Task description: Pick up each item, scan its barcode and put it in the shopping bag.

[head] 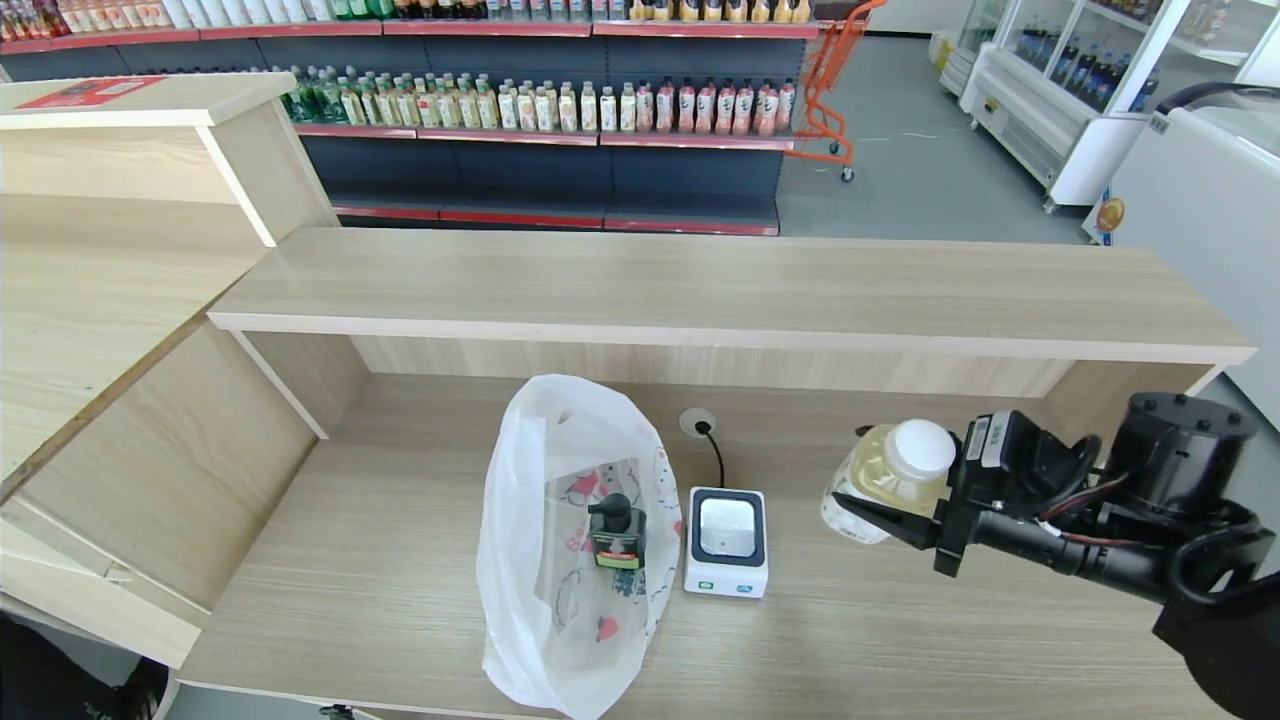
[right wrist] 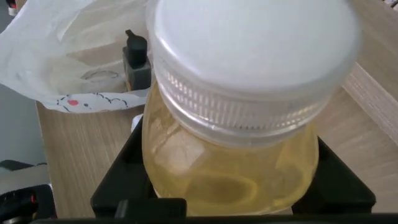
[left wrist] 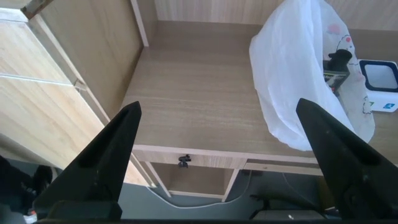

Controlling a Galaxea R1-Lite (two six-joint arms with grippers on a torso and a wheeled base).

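Left wrist view: left gripper (left wrist: 217,106) spread wide above the desk's (left wrist: 199,93) near edge. Head view: right gripper (head: 875,497) clamps white-capped bottle (head: 900,460), aloft right of scanner (head: 727,545); pump bottle (head: 617,530) inside shopping bag (head: 520,520).

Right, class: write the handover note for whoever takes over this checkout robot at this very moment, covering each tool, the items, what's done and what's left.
Left tool: open, empty, over the counter's near left edge.
Right tool: shut on the white-capped bottle of yellow liquid, held above the counter, right of the scanner.
Shopping bag: open on the counter, just left of the scanner; a dark pump bottle is inside.
Done: pump bottle bagged.
Left: probably show the held bottle to the scanner (whether it is scanned cannot be told), then bag it.
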